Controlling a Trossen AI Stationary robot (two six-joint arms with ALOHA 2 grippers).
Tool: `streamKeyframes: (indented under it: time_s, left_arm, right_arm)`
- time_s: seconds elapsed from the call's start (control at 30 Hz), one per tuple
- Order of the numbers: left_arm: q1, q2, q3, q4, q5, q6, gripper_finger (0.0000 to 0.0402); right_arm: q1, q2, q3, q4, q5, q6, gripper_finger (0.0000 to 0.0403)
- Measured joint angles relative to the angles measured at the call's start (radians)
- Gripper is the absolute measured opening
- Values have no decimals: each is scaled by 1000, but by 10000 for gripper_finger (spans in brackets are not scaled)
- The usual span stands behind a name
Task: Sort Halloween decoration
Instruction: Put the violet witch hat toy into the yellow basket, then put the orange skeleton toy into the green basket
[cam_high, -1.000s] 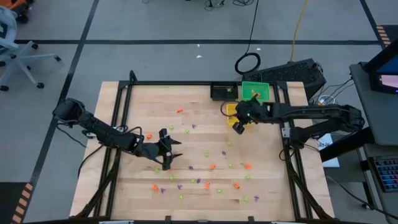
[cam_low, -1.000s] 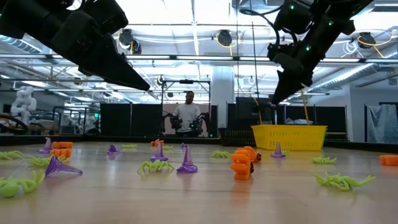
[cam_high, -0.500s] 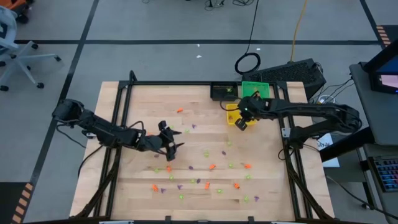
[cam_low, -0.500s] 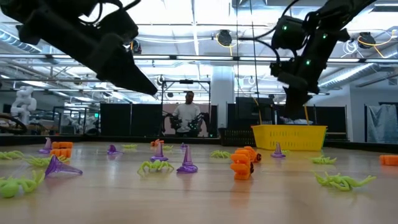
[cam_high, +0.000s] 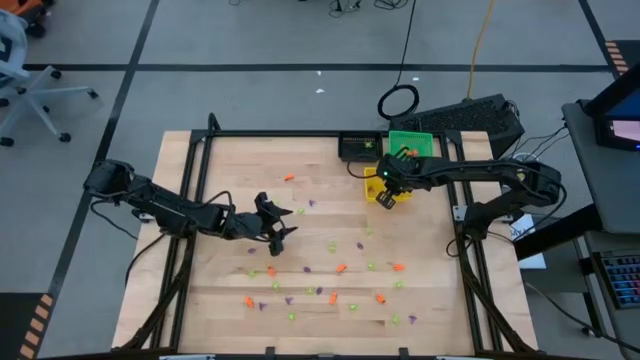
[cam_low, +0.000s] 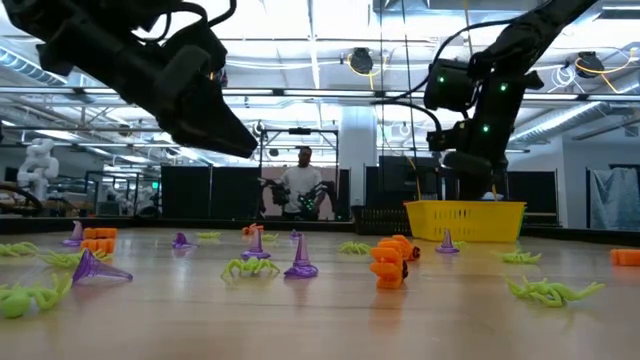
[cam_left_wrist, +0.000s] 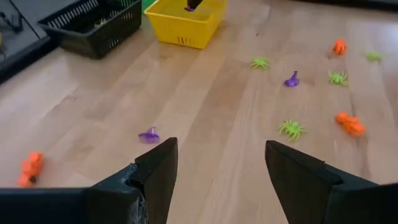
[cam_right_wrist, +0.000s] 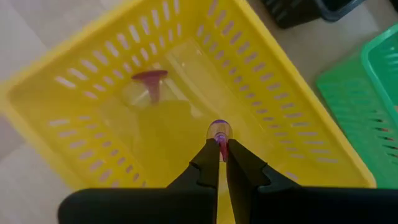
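Note:
Tiny orange, purple and light-green Halloween decorations (cam_high: 340, 268) lie scattered over the wooden table (cam_high: 230, 160). My right gripper (cam_right_wrist: 221, 152) hangs over the yellow bin (cam_high: 372, 178), shut on a small purple trinket (cam_right_wrist: 219, 132). Another purple trinket (cam_right_wrist: 151, 79) lies on the bin's floor. My left gripper (cam_left_wrist: 217, 174) is open above the table's left middle, nothing between its fingers; a purple trinket (cam_left_wrist: 148, 134) lies on the wood just ahead of it. My right gripper pinches the purple trinket (cam_right_wrist: 221, 144) between its two fingertips. The fingers come steeply from above, pointing down into the yellow bin. The trinket sticks out just past the tips, lifted clear of the bin's floor.
A black bin (cam_high: 357, 148) and a green bin (cam_high: 412, 145) stand at the far edge beside the yellow one. A black metal frame (cam_high: 190, 190) runs along the table's sides. In the low view a person (cam_low: 302, 190) stands far behind the table.
My right gripper has sunk and tipped steeper over the yellow bin, still shut on the purple trinket. My left gripper has swung toward the far edge and rolled somewhat, staying open.

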Motion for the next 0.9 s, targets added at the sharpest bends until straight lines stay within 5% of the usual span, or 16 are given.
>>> streamKeyframes:
  time_s: [0.5, 0.9]
  left_arm:
    - [-8, 0, 0, 22, 35, -147, 242]
    - [-133, 0, 10, 70, -47, -144, 242]
  right_arm:
    - [15, -45, 0, 4, 5, 22, 134]
    - [205, -350, 0, -36, 77, 87, 143]
